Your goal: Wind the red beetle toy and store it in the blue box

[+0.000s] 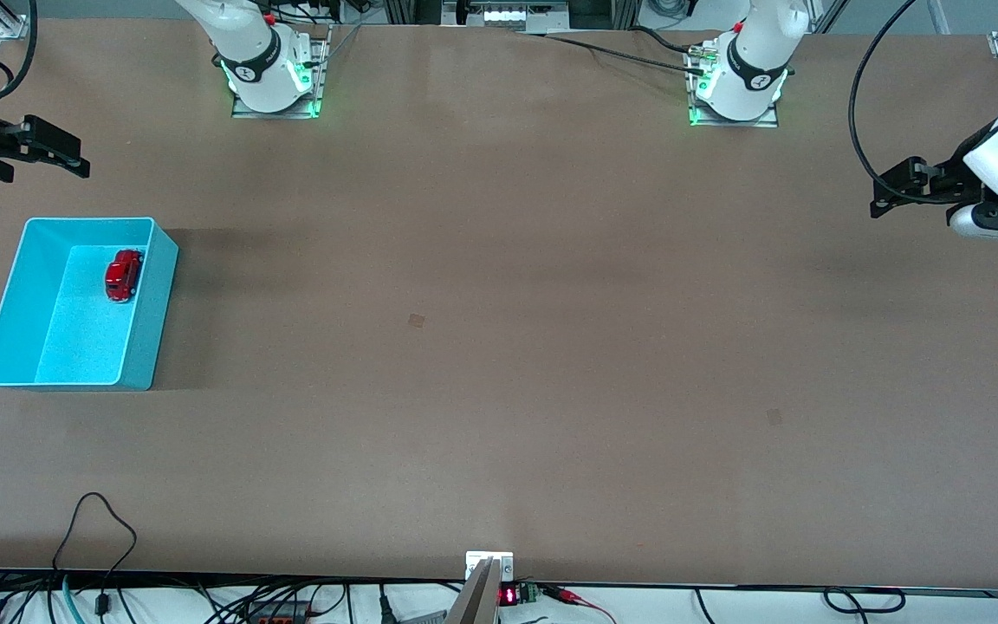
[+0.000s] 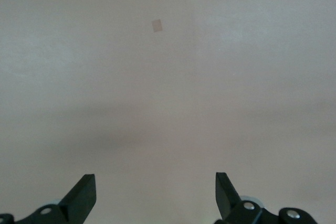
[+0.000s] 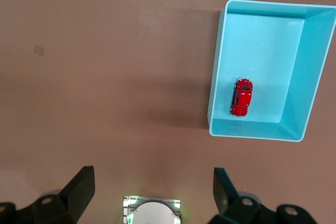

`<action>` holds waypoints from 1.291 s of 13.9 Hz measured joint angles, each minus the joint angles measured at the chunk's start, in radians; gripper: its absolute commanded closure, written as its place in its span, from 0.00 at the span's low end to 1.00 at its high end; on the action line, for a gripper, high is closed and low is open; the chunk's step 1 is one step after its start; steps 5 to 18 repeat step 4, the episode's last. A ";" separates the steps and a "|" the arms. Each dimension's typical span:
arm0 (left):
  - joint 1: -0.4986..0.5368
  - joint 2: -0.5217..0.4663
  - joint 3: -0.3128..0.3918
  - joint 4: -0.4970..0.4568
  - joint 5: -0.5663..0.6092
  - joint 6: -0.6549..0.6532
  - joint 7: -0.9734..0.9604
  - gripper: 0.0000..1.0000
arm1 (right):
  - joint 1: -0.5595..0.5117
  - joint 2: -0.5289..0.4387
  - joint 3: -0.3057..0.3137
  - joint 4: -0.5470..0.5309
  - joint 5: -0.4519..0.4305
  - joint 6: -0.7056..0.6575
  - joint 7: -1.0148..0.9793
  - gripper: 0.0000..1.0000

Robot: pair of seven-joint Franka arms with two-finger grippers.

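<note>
Red beetle toy (image 1: 124, 275) lies inside the blue box (image 1: 10, 295), against its wall.

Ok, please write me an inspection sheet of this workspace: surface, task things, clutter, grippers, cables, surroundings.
Surface: brown table top, flat, with two small darker square marks.
Task things: tiny glossy red beetle toy car lies inside the turquoise-blue open plastic bin, against one wall, at the right arm's end of the table.
Clutter: nothing seen on the table besides the bin.
Grippers: right gripper high over the table beside the bin, fingers open, empty; left gripper over bare table at the left arm's end, fingers open, empty. Left arm waits; right arm is moving.
Cables: black cables at the table edge nearest the front camera; more by the arm bases.
Surroundings: two arm bases with green lights.
</note>
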 measured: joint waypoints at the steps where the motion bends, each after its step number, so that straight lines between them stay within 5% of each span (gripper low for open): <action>1: 0.000 0.000 0.000 0.000 0.000 0.000 0.000 0.00 | 0.002 0.005 0.001 0.000 0.000 0.000 0.000 0.00; 18: 0.000 0.000 0.000 0.000 0.000 0.000 0.000 0.00 | 0.017 0.024 0.004 0.000 0.000 0.000 0.000 0.00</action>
